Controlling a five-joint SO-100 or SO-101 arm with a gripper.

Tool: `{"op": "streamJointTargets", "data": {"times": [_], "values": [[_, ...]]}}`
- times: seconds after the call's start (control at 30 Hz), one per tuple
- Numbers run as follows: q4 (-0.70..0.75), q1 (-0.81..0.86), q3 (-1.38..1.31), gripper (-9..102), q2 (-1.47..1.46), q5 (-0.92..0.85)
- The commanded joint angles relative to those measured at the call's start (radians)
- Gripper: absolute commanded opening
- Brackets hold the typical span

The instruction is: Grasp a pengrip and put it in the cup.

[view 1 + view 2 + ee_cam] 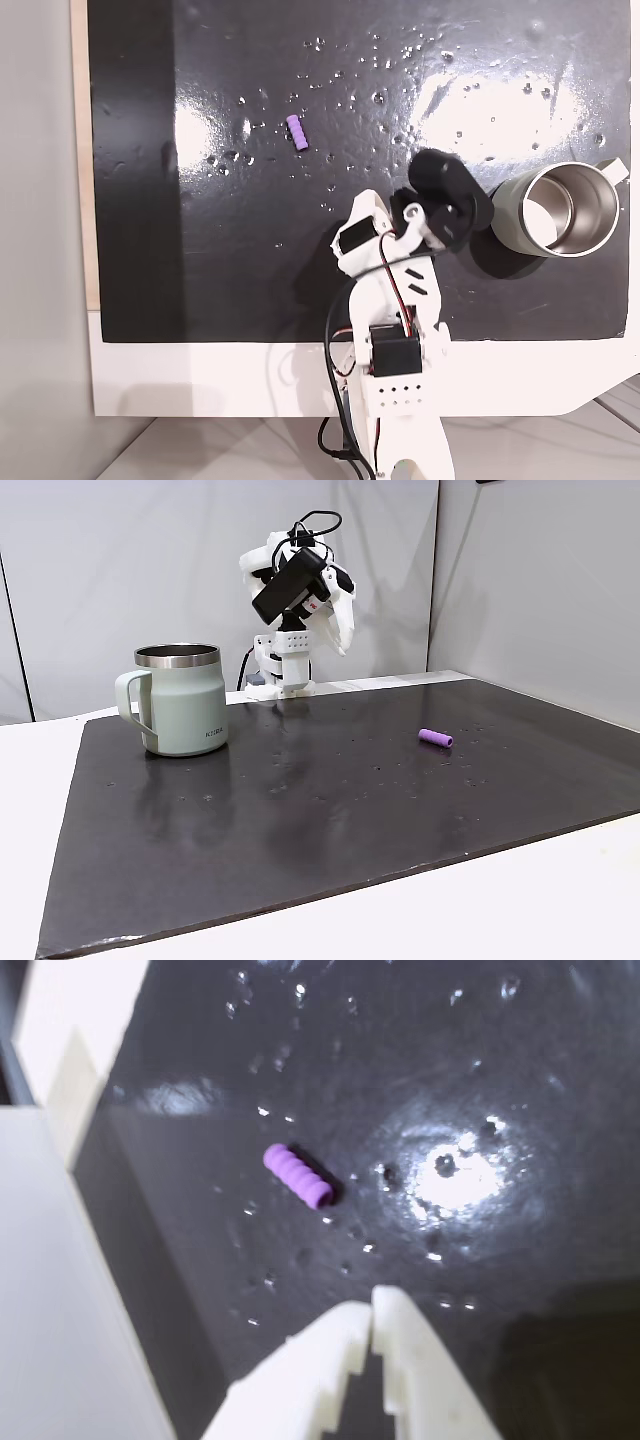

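We see the pengrip (297,1175) lying on its side on the dark surface (250,280), left of centre in the wrist view. The end effector (371,1312) sits at lower centre, fingers closed, empty. The cup (556,209) stands upright at the fixed view's right edge.

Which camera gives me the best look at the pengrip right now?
The wrist view: the pengrip is large, its ribs visible, lying ahead of the shut jaws. Both fixed views show it as a tiny purple cylinder on the dark mat.

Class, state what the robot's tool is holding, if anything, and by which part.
Nothing is held. The tool is shut and empty; the pengrip lies apart on the dark mat.
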State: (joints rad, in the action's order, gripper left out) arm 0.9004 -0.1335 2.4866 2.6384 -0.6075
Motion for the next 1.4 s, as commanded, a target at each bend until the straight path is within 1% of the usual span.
{"op": "streamJointTargets", "data": {"times": [0.0, 0.3, 0.4, 0.57, 0.63, 0.67, 0.73, 0.9, 1.13, 1.37], "values": [[0.002, -0.02, -0.132, 0, -0.095, -0.114], [-0.015, -0.094, -0.232, 0, -0.348, -0.505], [-0.028, -0.112, -0.295, 0, -0.439, -0.565], [-0.023, -0.117, -0.449, 0, -0.611, -0.6], [-0.049, -0.114, -0.434, 0, -0.612, -0.716], [-0.084, -0.117, -0.416, 0, -0.612, -0.741], [-0.109, -0.132, -0.411, 0, -0.62, -0.79], [-0.179, -0.161, -0.43, 1, -0.672, -0.841], [-0.181, -0.161, -0.552, 2, -0.824, -0.893], [-0.181, -0.16, -0.595, 14, -0.943, -0.933]]}}
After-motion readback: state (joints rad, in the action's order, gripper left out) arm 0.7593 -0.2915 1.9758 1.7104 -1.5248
